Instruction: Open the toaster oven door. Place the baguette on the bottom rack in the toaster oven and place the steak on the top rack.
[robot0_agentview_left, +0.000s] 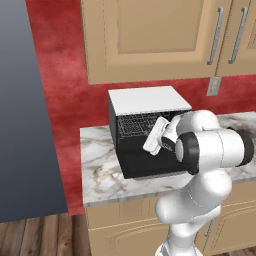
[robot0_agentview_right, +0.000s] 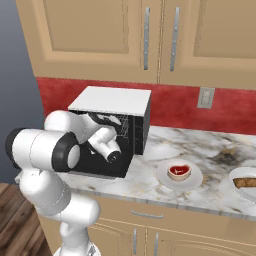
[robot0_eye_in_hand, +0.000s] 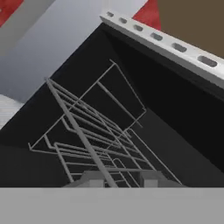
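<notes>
Now, by part:
Room: simulated kitchen; red wall behind the counter, tan upper cabinets with grey bar handles, tan lower cabinets under the counter, wood floor at the left, a grey-blue panel on the left side.
Outlet: pale plate on the red wall, right of the oven.
Counter: pale marble with grey and tan veins; a dark smudge in the stone toward the right.
Oven: black box with a flat white top, on the counter against the wall; its front is open and wire shelves show inside.
Door: folded down open, as the left base view shows.
Racks: thin grey wire grids seen up close in the hand view, running at a slant; which is top and which is bottom I cannot tell there.
Gripper: at the oven's mouth, fingers apart, with an open gap between the tips.
Steak: red with a pale rim, on a white plate on the counter, right of the oven and apart from it.
Baguette: brown loaf on a second white plate at the right edge, beyond the steak.
</notes>
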